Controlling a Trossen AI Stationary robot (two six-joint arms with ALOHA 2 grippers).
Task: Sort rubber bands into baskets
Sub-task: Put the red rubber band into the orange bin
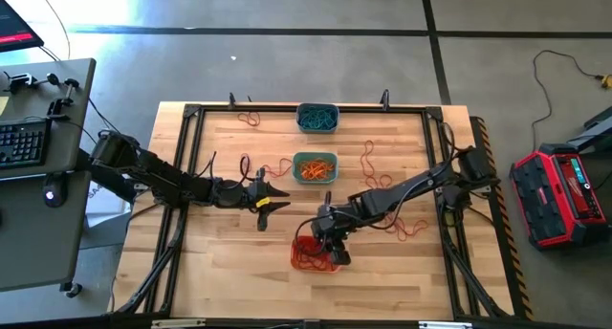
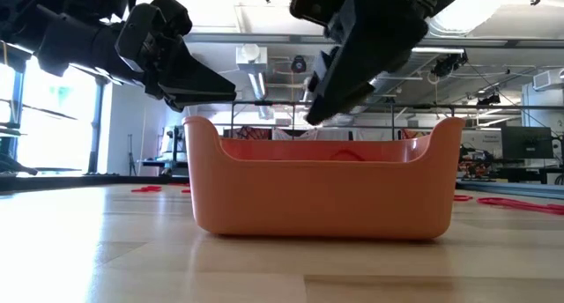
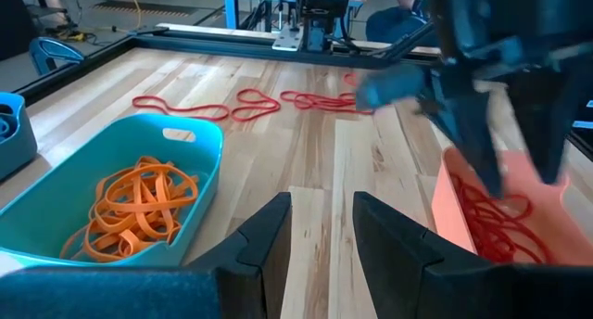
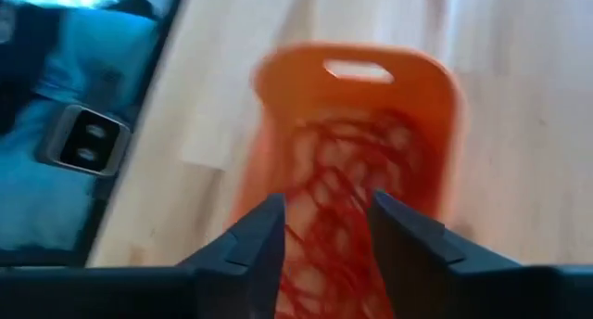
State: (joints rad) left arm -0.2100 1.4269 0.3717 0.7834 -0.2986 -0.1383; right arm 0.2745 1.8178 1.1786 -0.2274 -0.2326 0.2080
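The right end effector [image 1: 330, 245], fingers apart and seemingly empty, hangs just over the orange basket [image 1: 315, 255] of red rubber bands [image 4: 338, 194] at the counter's [image 1: 229, 262] six o'clock edge.

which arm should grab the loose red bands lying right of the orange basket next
Right, probably. The right tool, open over the orange basket, sits nearer those red bands. The left tool hovers on the far side, by the teal basket.
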